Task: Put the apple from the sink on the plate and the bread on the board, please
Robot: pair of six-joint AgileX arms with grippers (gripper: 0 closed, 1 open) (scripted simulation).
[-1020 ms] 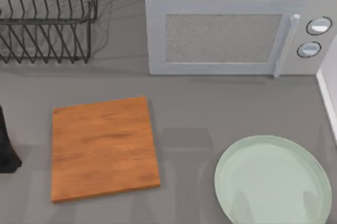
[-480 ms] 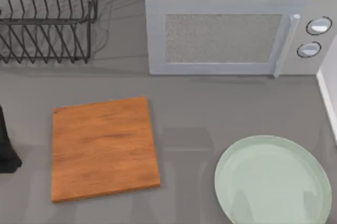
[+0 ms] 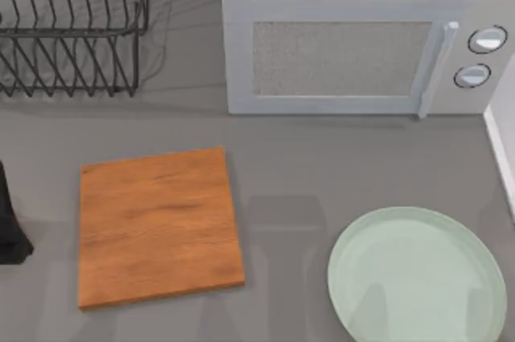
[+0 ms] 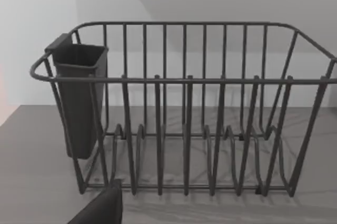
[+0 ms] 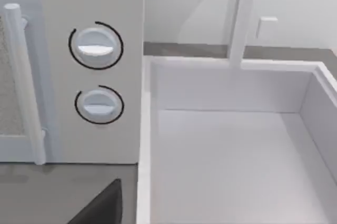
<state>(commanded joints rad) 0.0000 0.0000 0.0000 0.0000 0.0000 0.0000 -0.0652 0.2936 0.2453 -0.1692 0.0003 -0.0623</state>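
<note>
Two task things are showing on the counter from above. The board [image 3: 159, 227] is lying flat toward the counter's front left, its bare grain facing up. The plate [image 3: 418, 276] is sitting near the front right corner, well apart from the board, with grey counter [image 3: 282, 165] between them.

Behind them the microwave [image 3: 346, 44] is standing along the back edge, door shut, its handle [image 3: 434, 68] and two knobs [image 3: 483, 56] facing forward. The wire dish rack [image 3: 72, 28] is occupying the back left corner.

Right wrist view is looking at the microwave's knobs and, just beside that, the white sink [image 5: 231, 150] sunk at the counter's right edge, a faucet stem [image 5: 239, 18] rising behind it. A dark piece of the right gripper [image 5: 100, 205] is poking into the view; whether it is apart or together, cannot tell.

The left arm [image 3: 10, 221] is waiting at the counter's left edge. Its wrist view is facing the rack and the dark utensil cup [image 4: 79, 97] hanging on the rack's end. A dark piece of the left gripper [image 4: 100, 209] is showing; its state, cannot tell.
</note>
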